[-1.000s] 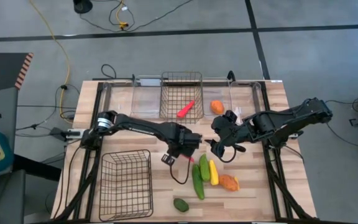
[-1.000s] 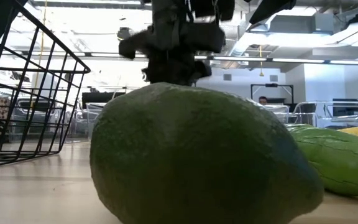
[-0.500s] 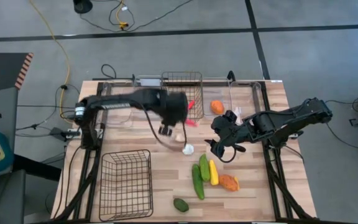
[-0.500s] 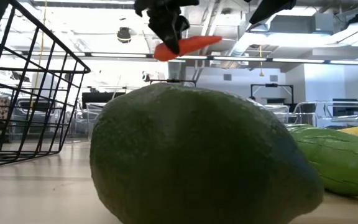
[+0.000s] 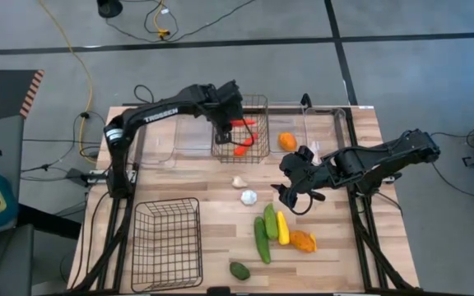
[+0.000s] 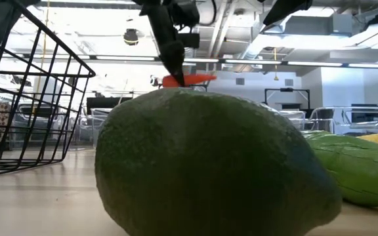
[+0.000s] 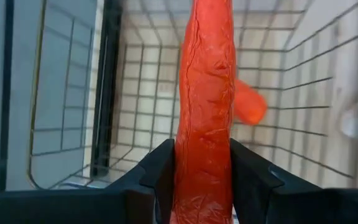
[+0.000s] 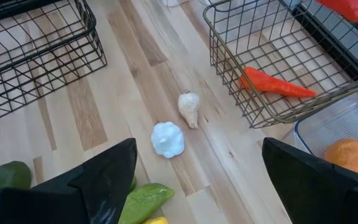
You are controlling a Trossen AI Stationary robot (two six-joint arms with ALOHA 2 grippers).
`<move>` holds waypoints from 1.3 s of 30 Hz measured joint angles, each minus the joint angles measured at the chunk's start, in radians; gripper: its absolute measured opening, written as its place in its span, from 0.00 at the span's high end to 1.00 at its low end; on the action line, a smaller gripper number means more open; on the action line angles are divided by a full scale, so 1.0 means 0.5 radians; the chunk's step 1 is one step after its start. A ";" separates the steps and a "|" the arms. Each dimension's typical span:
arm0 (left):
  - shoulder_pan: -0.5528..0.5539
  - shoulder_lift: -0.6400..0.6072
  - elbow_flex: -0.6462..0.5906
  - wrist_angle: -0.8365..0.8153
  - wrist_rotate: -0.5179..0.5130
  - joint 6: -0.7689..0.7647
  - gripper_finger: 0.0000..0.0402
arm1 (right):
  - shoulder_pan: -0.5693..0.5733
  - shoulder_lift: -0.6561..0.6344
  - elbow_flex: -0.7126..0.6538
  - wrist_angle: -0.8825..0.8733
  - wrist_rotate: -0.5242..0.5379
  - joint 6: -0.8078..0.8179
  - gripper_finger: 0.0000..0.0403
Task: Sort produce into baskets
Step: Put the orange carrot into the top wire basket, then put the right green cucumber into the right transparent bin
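My left gripper [image 5: 234, 123] is over the far wire basket [image 5: 258, 102], shut on a red-orange carrot [image 7: 204, 112], which also shows in the low view [image 6: 189, 80]. A second carrot [image 5: 243, 150] lies on the basket's floor. My right gripper [image 5: 286, 192] is open and empty above the table's middle. Two white garlics [image 5: 239, 182] [image 5: 248, 197], two green cucumbers [image 5: 270, 220] [image 5: 262, 241], the yellow squash [image 5: 282, 228], an orange fruit [image 5: 303, 241] and the dark avocado [image 5: 239, 270] lie on the table. Another orange fruit [image 5: 287, 141] lies in a clear bin. My left gripper pinches the carrot's thicker end [image 7: 202, 180] between its two fingers [image 7: 161, 171]. The fingers slant down from above, and the carrot runs forward along them. It sticks out roughly level toward the table's right, lifted clear above the basket's floor.
A second wire basket [image 5: 167, 243] stands at the near left. Clear plastic bins [image 5: 189, 131] flank the far basket along the far edge. The avocado [image 6: 209, 164] fills most of the low view.
My left gripper has risen from the table's middle with the carrot and swung toward the far edge, and is now over the far basket. The carrot has gone with it, lifted clear. The two garlics it stood over now show.
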 joint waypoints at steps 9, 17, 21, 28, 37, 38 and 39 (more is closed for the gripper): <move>-0.032 0.097 0.000 0.024 -0.171 0.064 0.64 | 0.000 0.000 0.000 0.001 0.001 0.000 0.07; -0.086 0.097 0.001 0.074 -0.344 0.030 0.45 | 0.000 0.000 0.000 0.002 0.001 0.053 0.07; -0.101 0.091 0.001 0.060 -0.349 0.031 0.42 | 0.000 0.000 0.000 0.002 -0.011 0.247 0.07; -0.089 0.030 0.001 -0.126 -0.106 -0.083 0.42 | 0.007 0.000 -0.001 -0.008 -0.105 0.576 0.07; -0.053 -0.200 0.001 -0.137 0.213 -0.203 0.42 | 0.076 0.100 -0.012 -0.046 -0.158 0.877 0.07; -0.052 -0.230 0.001 -0.137 0.214 -0.234 0.42 | 0.077 0.128 -0.013 -0.051 -0.168 0.920 0.07; -0.052 -0.265 0.001 -0.140 0.214 -0.262 0.42 | 0.082 0.163 -0.015 -0.066 -0.194 0.964 0.07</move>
